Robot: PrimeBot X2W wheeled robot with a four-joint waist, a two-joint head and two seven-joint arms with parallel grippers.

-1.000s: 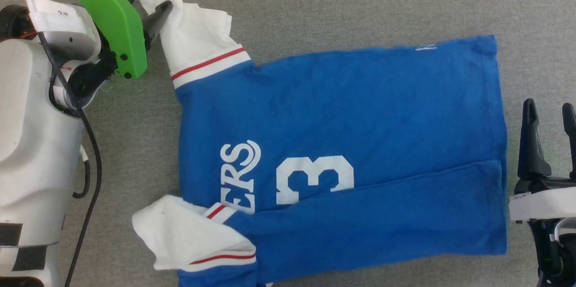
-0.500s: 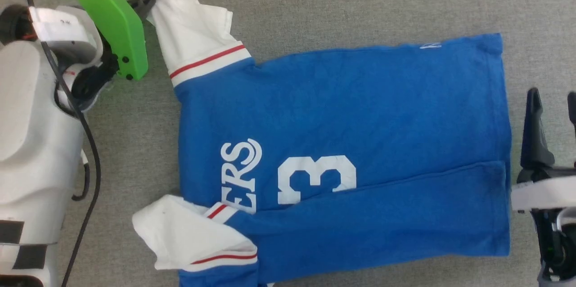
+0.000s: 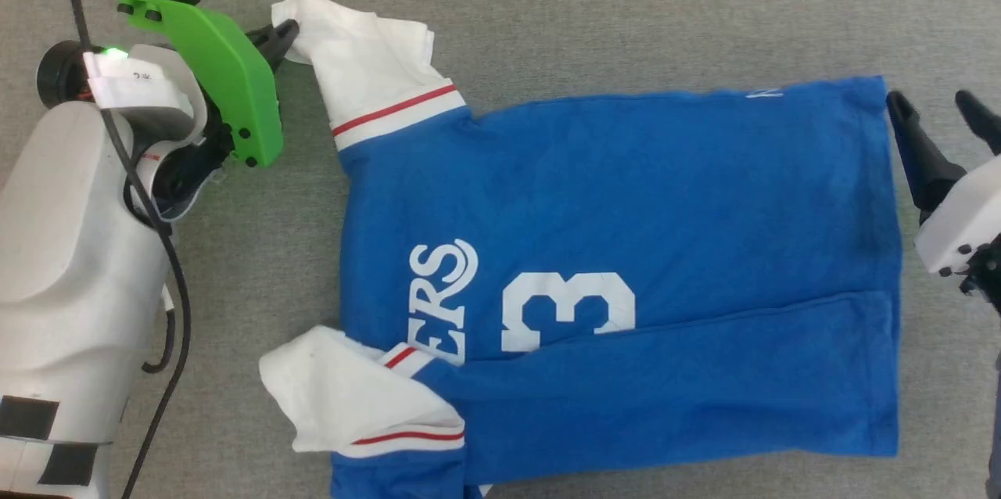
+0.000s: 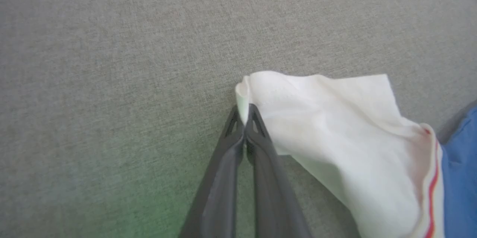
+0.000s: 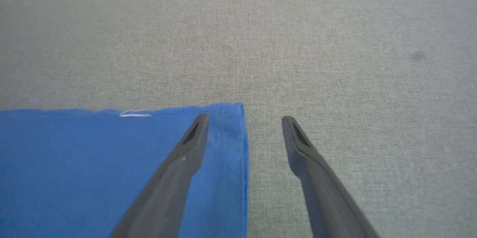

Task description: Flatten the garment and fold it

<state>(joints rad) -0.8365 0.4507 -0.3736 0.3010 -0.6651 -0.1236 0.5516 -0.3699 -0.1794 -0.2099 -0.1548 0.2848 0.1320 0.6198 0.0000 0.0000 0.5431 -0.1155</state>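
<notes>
left end effector [image 4: 244, 115] is clenching the white sleeve tip of the garment [image 3: 626, 233], arm reaching upper left. right end effector [image 5: 245, 118] is hanging released, fingers straddling the blue hem corner. garment is lying on grey fabric worktop [image 3: 665, 6].

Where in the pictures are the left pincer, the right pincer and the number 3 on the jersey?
left pincer [image 4: 245, 114]: left wrist view, between its tips, shut on the jersey [image 4: 335, 130] sleeve.
right pincer [image 5: 245, 118]: right wrist view, between its open tips.
number 3 [image 3: 567, 297]: head view, its white middle bar.
</notes>
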